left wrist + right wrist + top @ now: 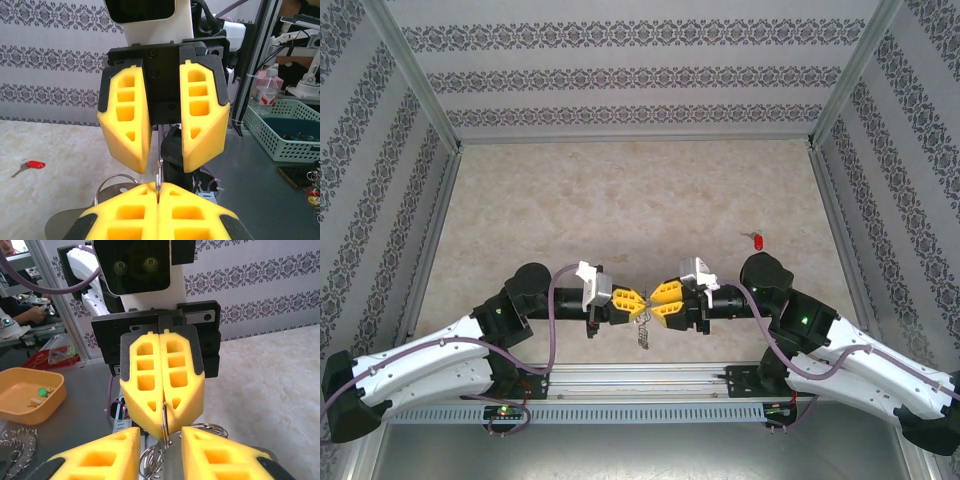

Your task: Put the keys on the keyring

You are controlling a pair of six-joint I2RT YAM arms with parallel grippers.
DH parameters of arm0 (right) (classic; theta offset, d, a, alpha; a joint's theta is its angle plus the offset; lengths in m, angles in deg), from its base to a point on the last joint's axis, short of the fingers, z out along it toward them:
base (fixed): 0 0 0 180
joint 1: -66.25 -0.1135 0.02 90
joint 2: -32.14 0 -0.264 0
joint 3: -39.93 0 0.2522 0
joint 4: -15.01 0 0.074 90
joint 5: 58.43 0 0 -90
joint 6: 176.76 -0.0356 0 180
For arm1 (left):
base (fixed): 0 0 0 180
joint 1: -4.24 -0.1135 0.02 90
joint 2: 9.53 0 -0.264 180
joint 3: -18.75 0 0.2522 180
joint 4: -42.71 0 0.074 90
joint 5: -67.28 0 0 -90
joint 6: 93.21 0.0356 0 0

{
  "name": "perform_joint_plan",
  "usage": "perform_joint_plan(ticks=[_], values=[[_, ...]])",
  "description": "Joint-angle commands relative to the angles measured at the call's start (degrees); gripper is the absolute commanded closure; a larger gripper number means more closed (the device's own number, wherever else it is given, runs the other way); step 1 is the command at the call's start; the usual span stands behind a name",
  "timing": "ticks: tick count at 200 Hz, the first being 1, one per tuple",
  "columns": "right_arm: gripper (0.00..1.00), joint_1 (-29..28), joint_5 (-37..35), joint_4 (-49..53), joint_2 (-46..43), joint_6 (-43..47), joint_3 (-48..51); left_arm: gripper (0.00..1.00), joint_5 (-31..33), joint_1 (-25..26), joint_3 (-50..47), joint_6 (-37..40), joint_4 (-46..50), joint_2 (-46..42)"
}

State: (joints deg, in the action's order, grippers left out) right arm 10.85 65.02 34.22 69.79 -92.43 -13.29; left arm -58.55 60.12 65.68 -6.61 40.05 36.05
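One thin metal keyring in left claw.

The thin silvery keyring stands edge-on, pinched at the closed tips of the left end effector. A red-tagged key lies well apart from it on the table.

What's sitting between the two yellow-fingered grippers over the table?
A thin silvery metal keyring, pinched edge-on in the shut left gripper; the right gripper is closing on it. The top view and both wrist views show it.
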Motion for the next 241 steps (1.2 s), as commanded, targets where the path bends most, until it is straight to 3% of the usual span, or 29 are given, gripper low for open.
perform_joint_plan(ticks=[1,40,78,110,127,176,202,220,241], values=[[0.75,-0.7,1.3,-2.6,-0.4,0.4,0.9,1.00,-1.6,0.1,-0.3,-1.5,-6.7,-0.1],[0.79,-0.6,0.9,-2.1,0.2,0.8,0.7,1.00,-2.0,0.1,-0.5,-2.0,-7.9,0.6],[1.00,-0.6,0.9,-1.8,0.5,1.6,0.2,1.00,-2.2,0.1,-0.3,-2.0,-7.4,0.9],[1.00,-0.6,-0.1,0.7,0.8,2.2,-1.4,1.00,-0.9,0.1,1.1,-0.4,-2.0,0.6],[1.00,-0.6,-1.5,3.7,1.3,3.0,-2.7,0.93,0.4,0.1,2.4,1.4,2.6,0.0],[1.00,-0.6,-2.3,6.3,2.6,4.3,-4.5,0.88,0.4,0.2,4.6,3.1,7.1,1.6],[1.00,-0.6,-2.1,6.7,3.2,4.9,-5.3,0.89,0.3,0.2,4.5,3.3,6.9,2.1],[1.00,-0.6,-2.2,7.4,3.5,5.4,-5.6,1.00,0.1,0.2,4.5,3.5,7.2,2.2],[1.00,-0.6,-2.2,7.1,3.2,5.6,-5.6,1.00,0.2,0.2,4.3,3.9,7.5,1.8]])
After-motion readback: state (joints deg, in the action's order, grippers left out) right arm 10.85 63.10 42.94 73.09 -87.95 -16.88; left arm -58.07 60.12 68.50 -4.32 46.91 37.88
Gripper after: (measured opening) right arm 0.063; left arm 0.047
